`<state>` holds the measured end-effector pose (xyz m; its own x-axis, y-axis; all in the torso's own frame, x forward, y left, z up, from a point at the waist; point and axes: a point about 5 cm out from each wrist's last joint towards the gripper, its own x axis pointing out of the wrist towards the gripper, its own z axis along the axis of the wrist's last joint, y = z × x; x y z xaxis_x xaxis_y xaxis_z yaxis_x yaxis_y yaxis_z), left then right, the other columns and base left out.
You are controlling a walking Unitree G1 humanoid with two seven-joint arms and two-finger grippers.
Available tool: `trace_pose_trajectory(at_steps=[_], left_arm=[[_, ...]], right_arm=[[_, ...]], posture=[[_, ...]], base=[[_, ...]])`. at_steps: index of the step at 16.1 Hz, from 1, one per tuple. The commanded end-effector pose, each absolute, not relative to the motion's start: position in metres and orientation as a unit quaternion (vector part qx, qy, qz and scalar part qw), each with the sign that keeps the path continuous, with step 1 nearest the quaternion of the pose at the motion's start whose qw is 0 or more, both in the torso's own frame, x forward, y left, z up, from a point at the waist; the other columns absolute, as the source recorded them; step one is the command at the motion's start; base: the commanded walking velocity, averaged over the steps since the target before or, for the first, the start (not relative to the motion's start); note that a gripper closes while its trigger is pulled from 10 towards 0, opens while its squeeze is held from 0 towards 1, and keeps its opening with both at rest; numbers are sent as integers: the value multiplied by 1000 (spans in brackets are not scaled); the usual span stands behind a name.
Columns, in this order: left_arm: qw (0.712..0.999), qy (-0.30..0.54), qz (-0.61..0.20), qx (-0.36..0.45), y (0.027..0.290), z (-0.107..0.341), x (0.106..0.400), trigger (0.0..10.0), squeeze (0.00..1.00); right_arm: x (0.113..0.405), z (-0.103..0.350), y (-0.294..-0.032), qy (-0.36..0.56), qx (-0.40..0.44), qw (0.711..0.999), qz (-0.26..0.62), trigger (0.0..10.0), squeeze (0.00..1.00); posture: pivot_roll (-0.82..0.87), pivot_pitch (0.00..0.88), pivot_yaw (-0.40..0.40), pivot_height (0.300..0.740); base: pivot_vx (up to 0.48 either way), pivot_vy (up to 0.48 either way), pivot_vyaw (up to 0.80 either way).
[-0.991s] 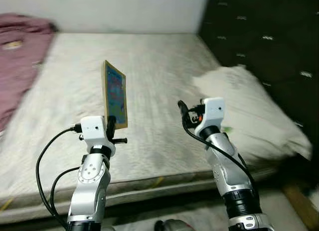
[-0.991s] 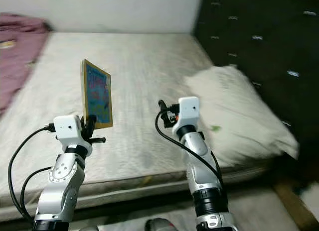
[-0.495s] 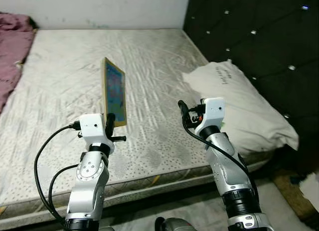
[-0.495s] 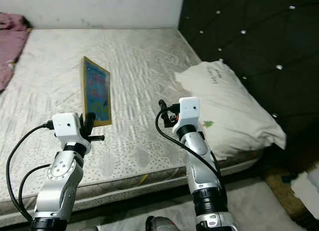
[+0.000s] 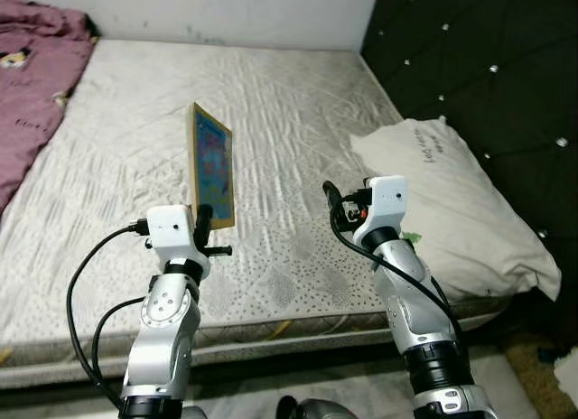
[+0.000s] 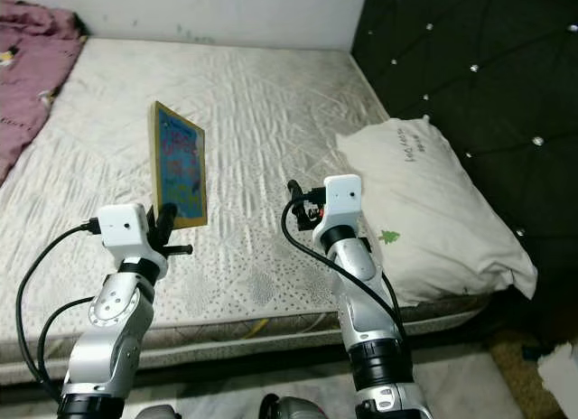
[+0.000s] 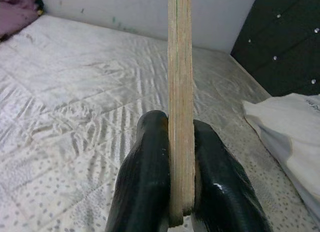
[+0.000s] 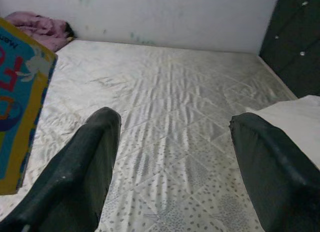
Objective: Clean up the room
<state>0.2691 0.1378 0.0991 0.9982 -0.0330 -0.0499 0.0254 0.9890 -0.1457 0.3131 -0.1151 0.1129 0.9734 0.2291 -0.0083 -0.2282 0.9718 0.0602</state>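
My left gripper (image 5: 202,222) is shut on the lower edge of a thin yellow-framed picture board (image 5: 211,163) with pink lettering on a blue cover, held upright above the bare mattress (image 5: 271,103). In the left wrist view the board's wooden edge (image 7: 181,92) stands pinched between both black fingers (image 7: 145,177). To its right my right gripper (image 5: 330,202) hangs open a little higher, over the mattress, with nothing between its fingers (image 8: 85,172). The board (image 8: 20,102) appears at the side of the right wrist view.
A white pillow (image 5: 461,202) lies on the bed's right side against a dark tufted headboard (image 5: 488,58). A purple blanket (image 5: 32,85) is bunched at the far left. A white wall (image 5: 226,8) runs behind the bed. The mattress's front edge (image 5: 271,333) is just below my arms.
The camera has swung, shifting the whole scene, and the blur has gone. Both arms and the held board keep the same pose.
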Motion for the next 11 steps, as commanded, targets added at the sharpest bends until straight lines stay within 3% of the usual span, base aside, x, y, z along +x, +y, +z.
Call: trace_pose_trajectory(at_steps=[1, 11], left_arm=[[997, 1, -22, -76, 135, 110, 272, 10000, 0], [997, 3, -25, -76, 134, 110, 274, 10000, 0]], right_arm=[[315, 113, -118, 9, 26, 993, 111, 10000, 0], [315, 114, -120, 5, 24, 994, 104, 10000, 0]], posture=[[90, 0, -70, 740], [86, 0, -67, 740]], base=[[0, -405, 0], [0, -402, 0]])
